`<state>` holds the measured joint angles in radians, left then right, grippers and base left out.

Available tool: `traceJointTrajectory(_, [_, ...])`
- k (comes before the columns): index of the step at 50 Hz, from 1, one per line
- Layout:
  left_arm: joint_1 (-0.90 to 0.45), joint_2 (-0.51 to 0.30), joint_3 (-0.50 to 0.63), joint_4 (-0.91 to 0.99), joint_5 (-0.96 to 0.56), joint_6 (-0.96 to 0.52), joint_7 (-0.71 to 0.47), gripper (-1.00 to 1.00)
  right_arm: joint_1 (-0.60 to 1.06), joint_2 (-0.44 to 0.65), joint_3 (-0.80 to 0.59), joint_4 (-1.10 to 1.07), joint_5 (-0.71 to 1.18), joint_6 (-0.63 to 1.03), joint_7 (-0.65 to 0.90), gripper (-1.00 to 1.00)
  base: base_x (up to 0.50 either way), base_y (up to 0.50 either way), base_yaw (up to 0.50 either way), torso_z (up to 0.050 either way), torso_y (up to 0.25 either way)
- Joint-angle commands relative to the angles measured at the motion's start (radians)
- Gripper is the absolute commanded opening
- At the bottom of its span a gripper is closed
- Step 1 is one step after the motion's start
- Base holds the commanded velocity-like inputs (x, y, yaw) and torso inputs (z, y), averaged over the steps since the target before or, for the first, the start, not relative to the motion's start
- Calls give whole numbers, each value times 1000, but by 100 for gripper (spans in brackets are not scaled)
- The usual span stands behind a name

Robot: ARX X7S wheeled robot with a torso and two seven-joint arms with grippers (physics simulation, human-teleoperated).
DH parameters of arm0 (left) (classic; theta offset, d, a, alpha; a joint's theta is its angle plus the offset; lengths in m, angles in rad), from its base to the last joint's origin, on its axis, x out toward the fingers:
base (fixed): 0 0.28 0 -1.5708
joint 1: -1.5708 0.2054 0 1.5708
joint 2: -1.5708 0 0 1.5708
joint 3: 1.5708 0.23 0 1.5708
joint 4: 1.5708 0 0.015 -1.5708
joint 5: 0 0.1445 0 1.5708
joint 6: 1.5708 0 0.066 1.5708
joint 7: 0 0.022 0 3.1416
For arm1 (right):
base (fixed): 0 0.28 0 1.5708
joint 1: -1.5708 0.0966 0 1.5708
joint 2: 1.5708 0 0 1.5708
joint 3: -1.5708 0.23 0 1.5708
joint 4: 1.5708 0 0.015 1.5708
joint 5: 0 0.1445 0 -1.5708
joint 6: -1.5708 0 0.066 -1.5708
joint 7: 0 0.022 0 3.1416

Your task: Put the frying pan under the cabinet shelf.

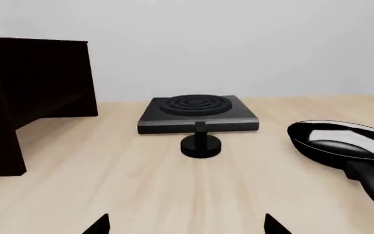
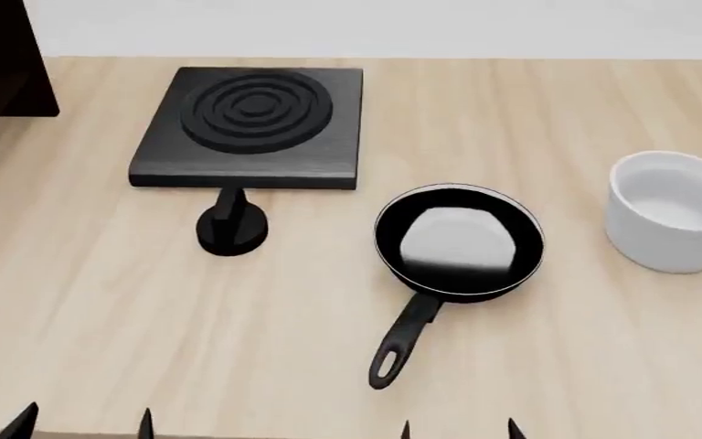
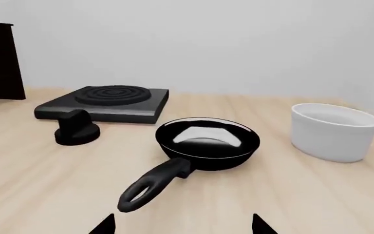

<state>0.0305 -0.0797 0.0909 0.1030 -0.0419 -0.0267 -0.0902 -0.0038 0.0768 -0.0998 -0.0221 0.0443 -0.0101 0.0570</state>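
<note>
Both tools hang low over the near edge of a pale wooden counter (image 2: 595, 366), holding nothing. The left tool (image 1: 187, 225) shows only two dark fingertips set wide apart; the right tool (image 3: 181, 224) likewise has its tips spread. Just beyond the right tool lies the frying pan (image 2: 459, 240), upright on the counter, its long handle pointing back toward the robot. A white bowl (image 2: 673, 210) stands to its right. To its left sit a small black knob (image 2: 231, 229) and a square burner plate (image 2: 251, 124). The dark cabinet shelf (image 1: 28, 92) stands at the far left, well apart from the pan.
</note>
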Motion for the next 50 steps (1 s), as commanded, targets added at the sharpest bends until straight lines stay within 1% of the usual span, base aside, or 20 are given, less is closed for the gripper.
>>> traceJointTrajectory(1, [7,-21,25,23,-6,-7,-14,100,0,15,-21,-9,10,1,11,100,0,0,0,50,21])
traceJointTrajectory(24, [7,-51,66,45,-13,-33,-31,100,-6,40,-47,-27,33,3,40,100,0,0,0,50,27])
traceJointTrajectory(29, [8,-54,63,51,-37,-38,-27,100,-8,50,-58,-36,14,-14,52,100,0,0,0,50,26])
traceJointTrajectory(40, [8,-60,64,57,-47,-54,-47,100,-12,64,-77,-51,9,-10,58,100,37,455,0,0,0])
traceJointTrajectory(50, [8,-68,71,37,-50,-39,-54,100,-13,72,-85,-59,18,-6,64,100,47,500,0,0,0])
